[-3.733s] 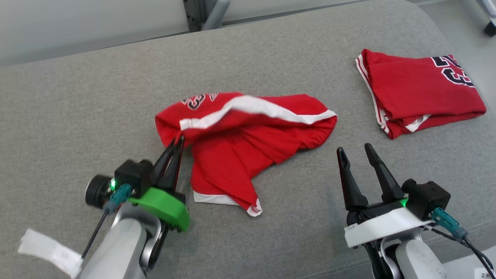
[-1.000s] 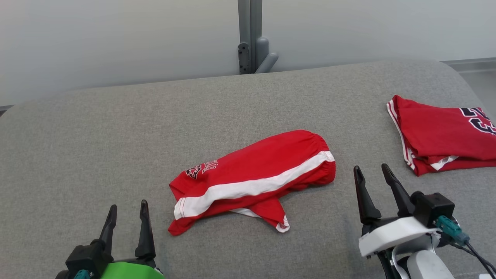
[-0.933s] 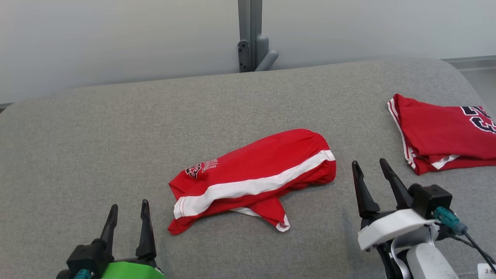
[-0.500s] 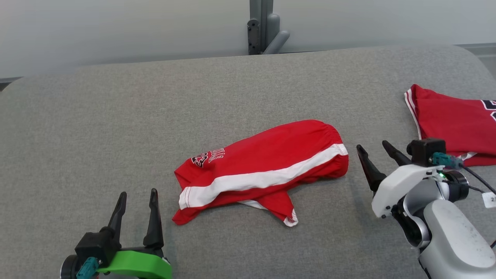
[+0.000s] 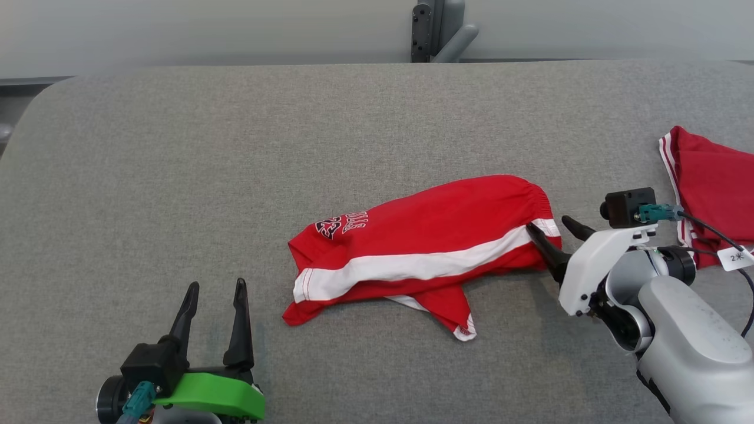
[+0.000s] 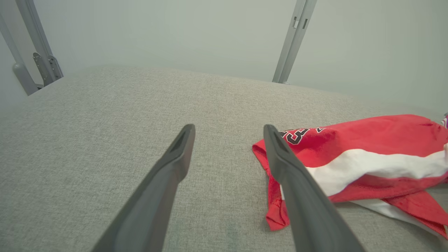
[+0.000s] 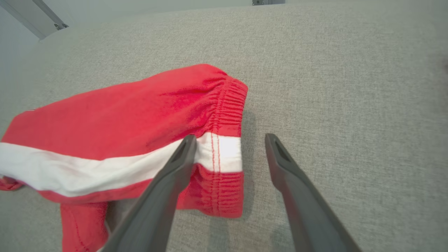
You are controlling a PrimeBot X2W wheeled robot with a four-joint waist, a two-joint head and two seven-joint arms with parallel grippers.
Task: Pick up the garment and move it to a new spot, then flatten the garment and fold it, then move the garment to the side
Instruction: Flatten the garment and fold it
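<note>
Since the earlier frame, the right gripper (image 5: 546,222) has been brought to the waistband (image 5: 539,200) of the shorts (image 5: 424,247), left crumpled on the cushion (image 5: 177,176). Both grippers are held open and empty, the left gripper (image 5: 217,284) near the hem. Flattening is judged in hand; next the waistband must be pinched.

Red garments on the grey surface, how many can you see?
2: red shorts lie mid-surface, loosely bunched; a second red garment sits at the right edge, partly cut off. More may lie out of view.
</note>
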